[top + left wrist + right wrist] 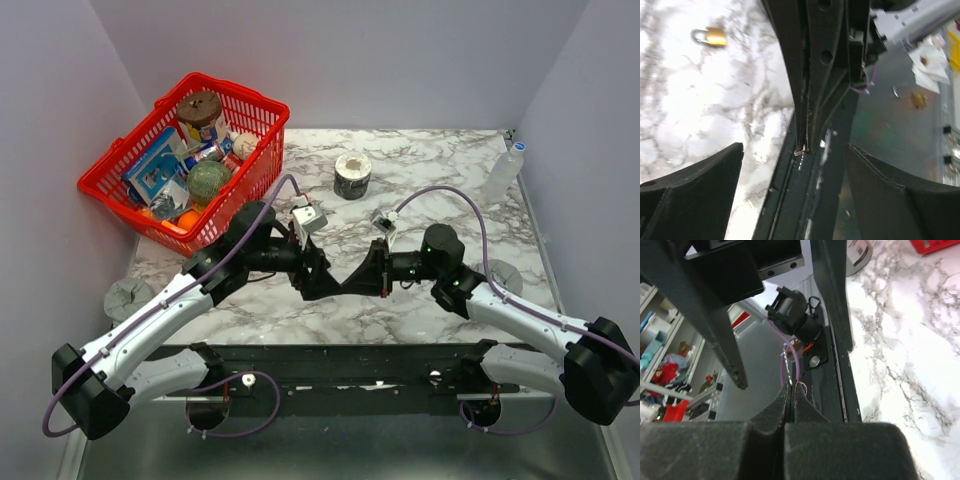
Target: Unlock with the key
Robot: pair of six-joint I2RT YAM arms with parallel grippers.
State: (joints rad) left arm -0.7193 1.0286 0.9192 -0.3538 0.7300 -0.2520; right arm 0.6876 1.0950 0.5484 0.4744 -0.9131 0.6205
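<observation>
My right gripper (791, 389) is shut on the key (786, 365). The thin silvery blade sticks out past the fingertips with a small wire ring beside it, and the head is hidden between the pads. In the left wrist view the key's blade (801, 161) shows at the tip of the right gripper's fingers (810, 75), which hang between my left gripper's (795, 150) wide-open jaws. From above, the left gripper (318, 285) and right gripper (362, 280) meet tip to tip above the table's near middle. A small brass padlock (710, 36) lies on the marble.
A red basket (110, 185) full of groceries stands at the back left. A white roll (352, 175) sits at the back middle and a plastic bottle (503, 172) at the back right. Grey discs (128, 295) lie near the table's side edges.
</observation>
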